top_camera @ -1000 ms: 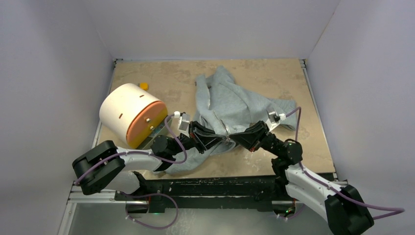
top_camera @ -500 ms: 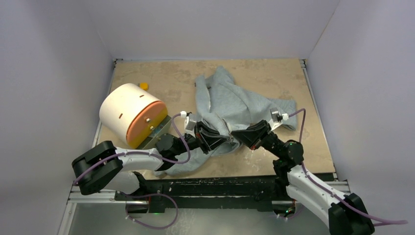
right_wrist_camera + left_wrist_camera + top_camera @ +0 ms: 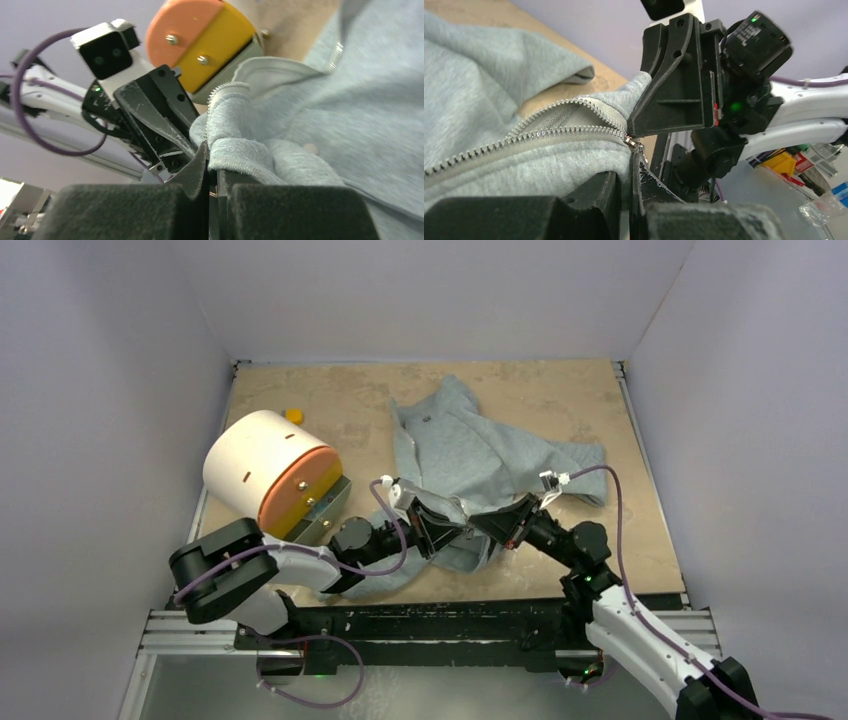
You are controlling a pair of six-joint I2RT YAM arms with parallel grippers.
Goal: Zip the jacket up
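Up front, the left gripper (image 3: 450, 525) pinches the jacket (image 3: 462, 445) tight at the bottom of its zipper (image 3: 549, 135). At its 3 o'clock, the right gripper (image 3: 482, 524) squeezes the hem too. The grey jacket spreads away toward 12 o'clock. A white drum (image 3: 255, 465) lies at its 9 o'clock.

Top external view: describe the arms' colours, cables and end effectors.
The left arm and right arm have white shells, black joints and purple cables. The left end effector and right end effector are black wedges with white camera blocks.
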